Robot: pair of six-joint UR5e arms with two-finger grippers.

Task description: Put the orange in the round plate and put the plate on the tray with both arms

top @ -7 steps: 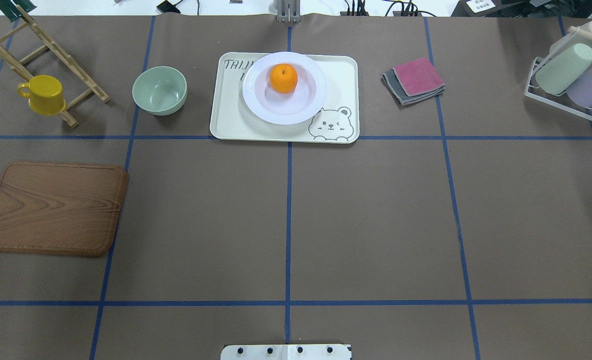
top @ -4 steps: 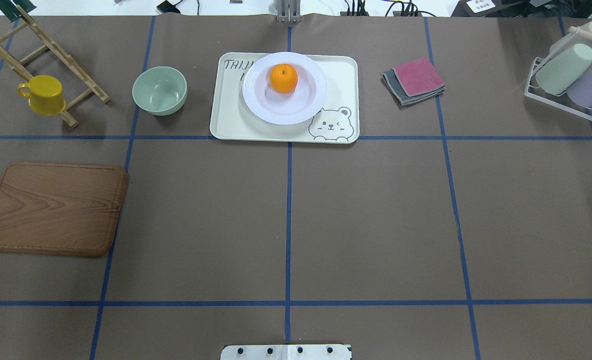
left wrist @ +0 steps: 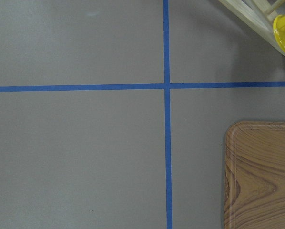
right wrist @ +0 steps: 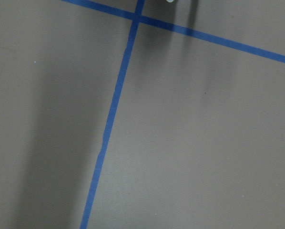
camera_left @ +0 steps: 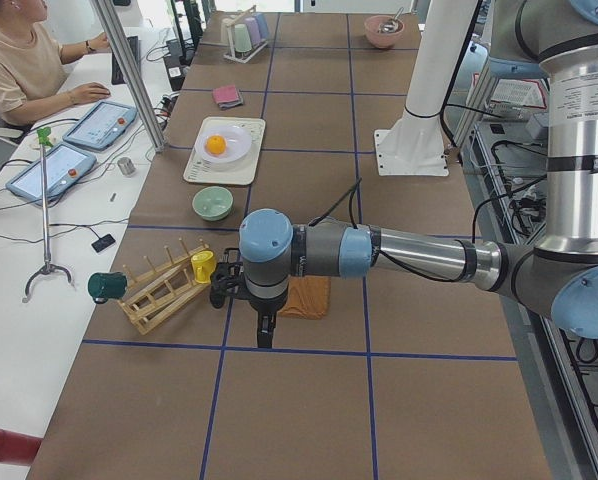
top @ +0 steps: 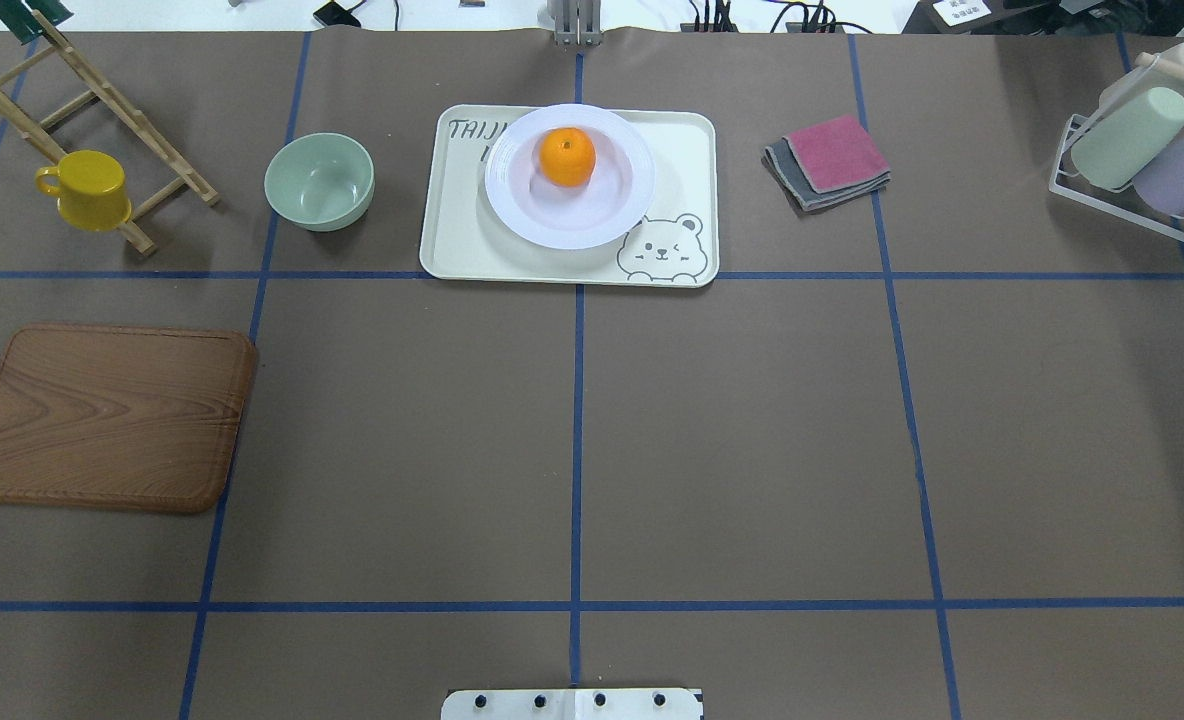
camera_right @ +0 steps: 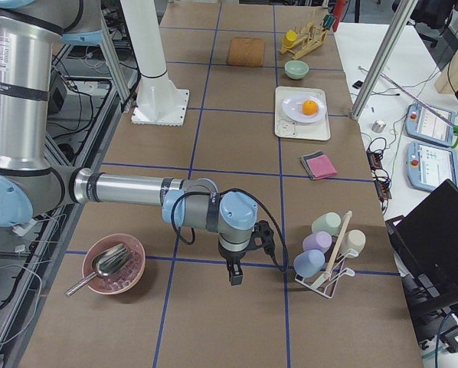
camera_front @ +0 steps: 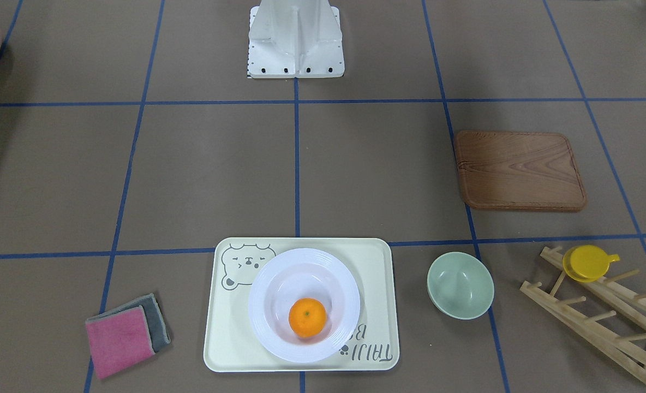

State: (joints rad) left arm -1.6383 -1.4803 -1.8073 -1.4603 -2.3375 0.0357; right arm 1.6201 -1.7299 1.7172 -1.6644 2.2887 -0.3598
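orange [top: 566,157]: round, bright and finely dimpled, with a tiny green stem dot; it is sitting in the plate's sunken well, on the side away from the robot.
plate [top: 569,222]: round, glossy white, deep, with a wide ridged rim; it is resting on the tray, covering part of the lettering and just beside the bear drawing.
tray [top: 457,240]: cream, smooth and rectangular with rounded corners and a raised rim; it is lying flat at the table's far middle.
left gripper [camera_left: 264,335]: black, pointing down, hanging over bare table near the board and rack, well apart from the tray; I cannot tell whether it is parted or closed.
right gripper [camera_right: 234,274]: black, pointing down, hanging over bare table beside the holder; I cannot tell its state either.
bowl [top: 319,181]: pale green and matte, standing near the tray.
board [top: 107,417]: brown, wood-grained, with rounded corners, lying flat.
cup [top: 87,188]: yellow, hanging on the rack.
rack [top: 167,152]: pale wooden pegs, slanting.
cloths [top: 837,152]: pink on grey, folded.
holder [top: 1132,135]: white frame carrying pastel cups.
table [top: 752,430]: brown covering, gridded with blue tape.
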